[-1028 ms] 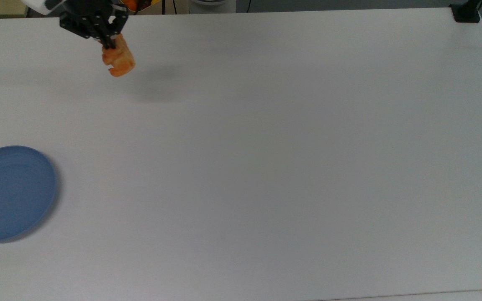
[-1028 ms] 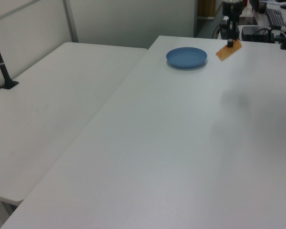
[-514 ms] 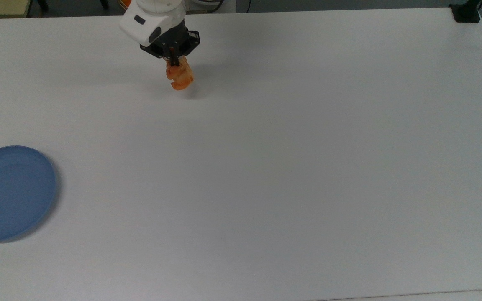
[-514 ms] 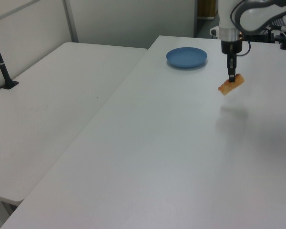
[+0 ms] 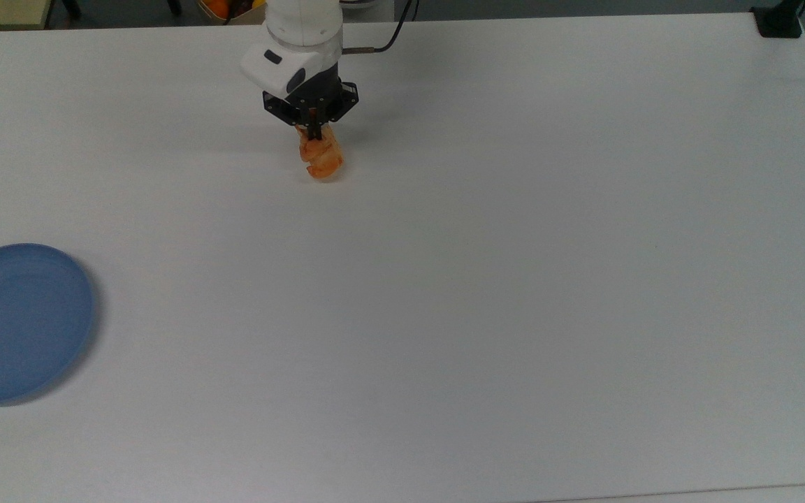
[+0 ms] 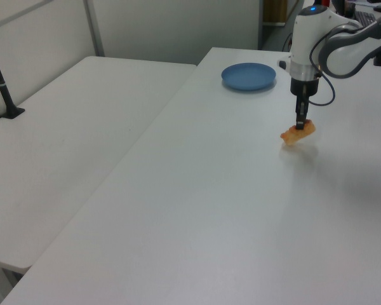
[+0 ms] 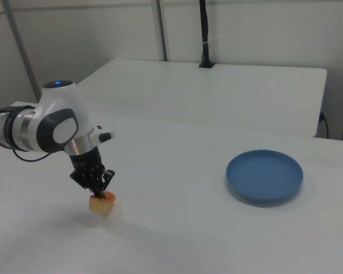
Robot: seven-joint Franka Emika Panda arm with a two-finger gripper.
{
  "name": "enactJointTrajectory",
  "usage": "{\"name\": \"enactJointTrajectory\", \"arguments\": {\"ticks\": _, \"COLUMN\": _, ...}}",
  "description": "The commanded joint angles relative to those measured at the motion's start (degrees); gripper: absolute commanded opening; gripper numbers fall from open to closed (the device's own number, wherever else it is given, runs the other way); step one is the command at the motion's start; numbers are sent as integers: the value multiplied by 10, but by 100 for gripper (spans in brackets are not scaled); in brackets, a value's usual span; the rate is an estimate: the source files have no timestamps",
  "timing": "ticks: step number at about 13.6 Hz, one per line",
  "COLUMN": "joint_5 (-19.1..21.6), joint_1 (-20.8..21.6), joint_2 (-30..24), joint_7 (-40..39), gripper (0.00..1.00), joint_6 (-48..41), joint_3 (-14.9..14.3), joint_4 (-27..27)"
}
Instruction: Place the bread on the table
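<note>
The bread (image 5: 321, 158) (image 6: 298, 133) (image 7: 101, 204) is a small golden-orange roll, tilted, hanging just above or touching the white table (image 5: 486, 279) (image 6: 228, 210) (image 7: 177, 228). My gripper (image 5: 314, 135) (image 6: 300, 124) (image 7: 103, 194) points straight down and is shut on the bread's upper end. In the top view this is near the table's far edge, left of centre. The bread's shadow lies right under it.
A round blue plate (image 5: 15, 321) (image 6: 248, 76) (image 7: 264, 175) lies at the top view's left edge, well away from the bread. A second white table (image 6: 57, 152) (image 7: 217, 91) adjoins this one. A black post (image 5: 778, 21) stands at the top view's far right corner.
The arm carried the bread from the top view's far left toward the right and lowered it close to the table. The gripper stayed shut on it throughout.
</note>
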Motion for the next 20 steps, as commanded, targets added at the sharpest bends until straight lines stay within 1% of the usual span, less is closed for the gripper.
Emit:
{"name": "enactJointTrajectory", "arguments": {"ticks": 1, "joint_5": -16, "joint_1": 2, "joint_2": 7, "joint_7": 14, "gripper": 8, "joint_6": 20, "joint_3": 8, "joint_4": -18}}
{"name": "enactJointTrajectory", "arguments": {"ticks": 3, "joint_5": -16, "joint_1": 1, "joint_2": 7, "joint_7": 15, "gripper": 25, "joint_6": 8, "joint_3": 8, "joint_4": -17}}
{"name": "enactJointTrajectory", "arguments": {"ticks": 5, "joint_5": -16, "joint_1": 1, "joint_2": 6, "joint_7": 15, "gripper": 38, "joint_6": -21, "joint_3": 8, "joint_4": -14}}
{"name": "enactJointTrajectory", "arguments": {"ticks": 6, "joint_5": -16, "joint_1": 1, "joint_2": 5, "joint_7": 15, "gripper": 47, "joint_6": -32, "joint_3": 9, "joint_4": -13}}
{"name": "enactJointTrajectory", "arguments": {"ticks": 8, "joint_5": -16, "joint_1": 1, "joint_2": -2, "joint_7": 15, "gripper": 62, "joint_6": -69, "joint_3": 10, "joint_4": 1}}
{"name": "enactJointTrajectory", "arguments": {"ticks": 9, "joint_5": -15, "joint_1": 1, "joint_2": -1, "joint_7": 15, "gripper": 72, "joint_6": -97, "joint_3": 10, "joint_4": 21}}
{"name": "enactJointTrajectory", "arguments": {"ticks": 10, "joint_5": -9, "joint_1": -2, "joint_2": 0, "joint_7": 16, "gripper": 84, "joint_6": -97, "joint_3": 10, "joint_4": 29}}
{"name": "enactJointTrajectory", "arguments": {"ticks": 11, "joint_5": -9, "joint_1": -5, "joint_2": 0, "joint_7": 16, "gripper": 100, "joint_6": -94, "joint_3": 10, "joint_4": 30}}
{"name": "enactJointTrajectory", "arguments": {"ticks": 14, "joint_5": -8, "joint_1": -9, "joint_2": -6, "joint_7": 15, "gripper": 100, "joint_6": -119, "joint_3": 9, "joint_4": 79}}
{"name": "enactJointTrajectory", "arguments": {"ticks": 15, "joint_5": -1, "joint_1": -14, "joint_2": -6, "joint_7": 15, "gripper": 100, "joint_6": -167, "joint_3": 8, "joint_4": 123}}
{"name": "enactJointTrajectory", "arguments": {"ticks": 18, "joint_5": 69, "joint_1": -17, "joint_2": -9, "joint_7": 20, "gripper": 100, "joint_6": -317, "joint_3": -3, "joint_4": 259}}
{"name": "enactJointTrajectory", "arguments": {"ticks": 19, "joint_5": 79, "joint_1": -17, "joint_2": -10, "joint_7": 36, "gripper": 100, "joint_6": -353, "joint_3": -9, "joint_4": 296}}
{"name": "enactJointTrajectory", "arguments": {"ticks": 20, "joint_5": 81, "joint_1": -14, "joint_2": -11, "joint_7": 43, "gripper": 100, "joint_6": -377, "joint_3": -10, "joint_4": 323}}
